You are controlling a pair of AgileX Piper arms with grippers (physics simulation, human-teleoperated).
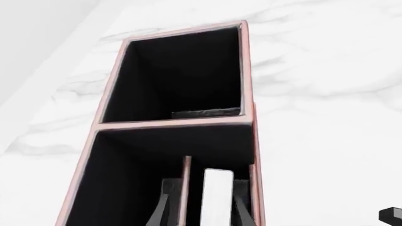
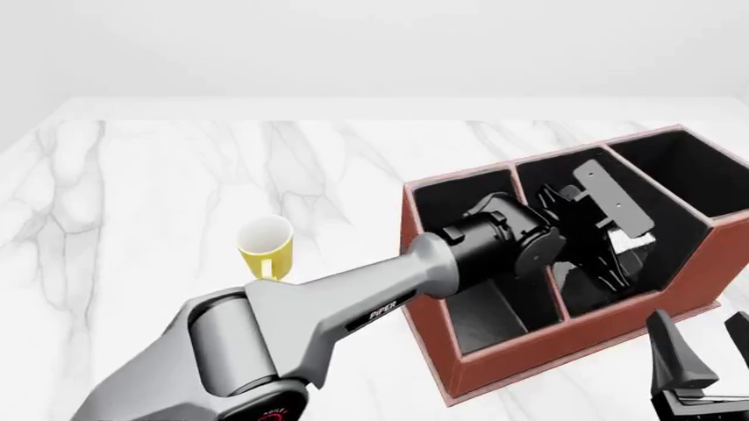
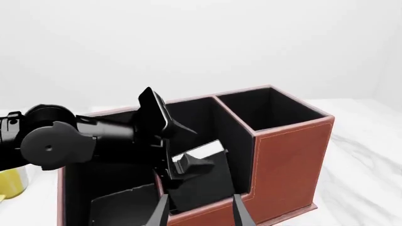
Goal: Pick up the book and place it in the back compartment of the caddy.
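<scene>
The reddish-brown caddy (image 2: 527, 360) stands at the right of the table, its black inside split into cells. My left arm reaches into its middle cell. The left gripper (image 2: 602, 232) is open there, one flat finger (image 2: 609, 197) raised above the rim. The book (image 2: 629, 241) stands on edge between the fingers, white page edges showing. In the left wrist view, the book (image 1: 218, 197) sits close to one finger and well apart from the other, beside a thin divider (image 1: 186, 188). The tallest end cell (image 3: 270, 113) holds nothing. My right gripper (image 2: 702, 360) is open and empty in front of the caddy.
A yellow mug (image 2: 267, 246) stands on the white marble table (image 2: 140, 193), left of the caddy. The low end cell (image 2: 492, 320) of the caddy shows a black floor. The left arm's body crosses the table from the near left toward the caddy.
</scene>
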